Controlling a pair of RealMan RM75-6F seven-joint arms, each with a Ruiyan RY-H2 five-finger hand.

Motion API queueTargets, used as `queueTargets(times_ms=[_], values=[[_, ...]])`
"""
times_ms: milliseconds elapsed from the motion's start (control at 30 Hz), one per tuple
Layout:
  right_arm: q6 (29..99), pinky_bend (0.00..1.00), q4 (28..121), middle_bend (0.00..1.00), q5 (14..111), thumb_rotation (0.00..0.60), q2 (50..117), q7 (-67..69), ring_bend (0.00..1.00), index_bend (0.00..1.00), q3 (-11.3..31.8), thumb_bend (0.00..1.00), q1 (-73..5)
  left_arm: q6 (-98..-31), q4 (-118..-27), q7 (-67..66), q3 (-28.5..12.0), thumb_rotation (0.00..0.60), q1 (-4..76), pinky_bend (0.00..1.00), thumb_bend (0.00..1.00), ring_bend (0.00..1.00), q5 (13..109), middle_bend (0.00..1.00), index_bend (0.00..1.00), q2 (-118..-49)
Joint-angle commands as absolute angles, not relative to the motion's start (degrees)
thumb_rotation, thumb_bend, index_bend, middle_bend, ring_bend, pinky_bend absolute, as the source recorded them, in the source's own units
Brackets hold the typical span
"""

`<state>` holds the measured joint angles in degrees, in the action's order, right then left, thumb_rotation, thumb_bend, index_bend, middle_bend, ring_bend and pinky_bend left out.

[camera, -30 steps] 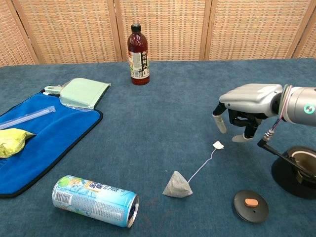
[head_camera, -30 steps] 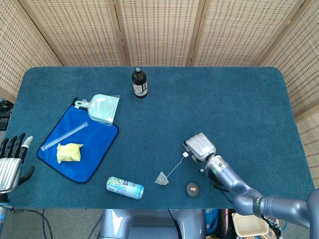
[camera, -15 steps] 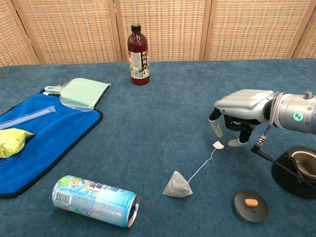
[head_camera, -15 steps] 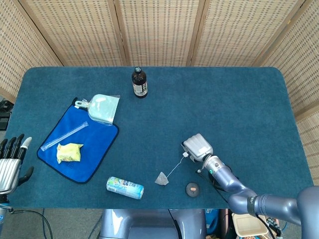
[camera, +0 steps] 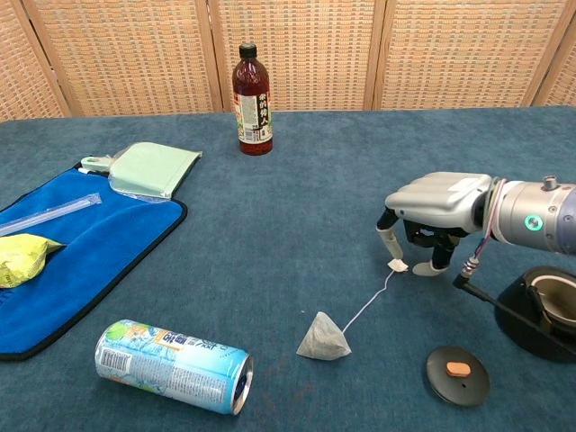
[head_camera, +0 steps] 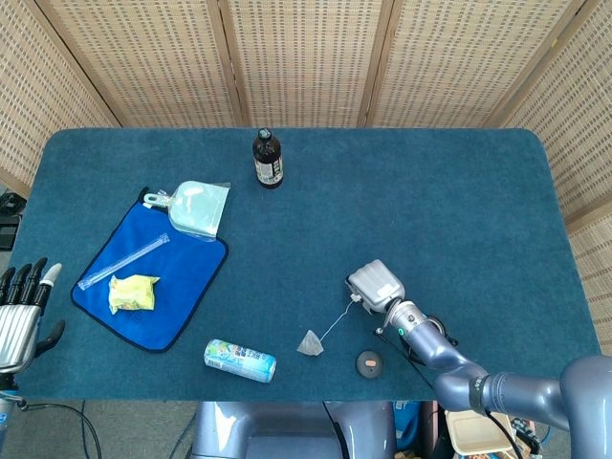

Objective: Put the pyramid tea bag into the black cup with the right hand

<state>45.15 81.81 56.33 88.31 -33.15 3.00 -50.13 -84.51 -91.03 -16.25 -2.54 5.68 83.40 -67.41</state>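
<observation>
The grey pyramid tea bag [camera: 322,338] [head_camera: 310,343] lies on the blue table, its string running up and right to a small white tag [camera: 397,265]. My right hand [camera: 436,202] [head_camera: 375,285] hangs palm down right over the tag, fingers pointing down and apart. One fingertip [camera: 389,241] reaches the tag, and nothing is held. The black cup [camera: 544,315] stands at the right edge of the chest view, partly cut off and below my forearm. Its black lid [camera: 458,373] [head_camera: 369,362] lies flat near the front edge. My left hand [head_camera: 21,311] stays off the table's left side, fingers spread.
A drink can [camera: 173,364] lies on its side at the front left. On the left, a blue cloth [camera: 81,261] carries a yellow packet [camera: 20,256] and a clear tube [camera: 47,217], with a pale green dustpan [camera: 148,169] at its top corner. A dark bottle [camera: 252,88] stands at the back.
My right hand has come down and slightly left, from above and beside the tag to right over it, with a fingertip now at the tag. The tea bag and left hand have not moved.
</observation>
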Motion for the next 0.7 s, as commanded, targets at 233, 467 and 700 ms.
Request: queueTargets(times_ms=[233,467,700], values=[[44.8,1.00,80.7,0.99,55.4,0.600,89.7,-34.1,1.00,0.54,2.7,0.45,-50.9,-84.2,-90.5,-15.2,-2.4,0.600,5.6,0.00,0.35,0.00,83.2,0.00,0.00,-67.4],[44.8,1.00,80.3,0.99,54.6,0.600,89.9,-34.5,1.00,0.55,2.7,0.46,-51.2,-84.2,-90.1,-14.9,-2.4,0.600,5.6,0.00,0.35,0.00,83.2,0.00,0.00,-67.5],[44.7,1.00,79.9,0.99,53.8,0.600,90.4,-34.8,1.00,0.55,2.6,0.46,-51.6,-84.2,-89.8,-14.6,-2.4,0.600,5.6,0.00,0.35,0.00,83.1,0.00,0.00,-67.6]])
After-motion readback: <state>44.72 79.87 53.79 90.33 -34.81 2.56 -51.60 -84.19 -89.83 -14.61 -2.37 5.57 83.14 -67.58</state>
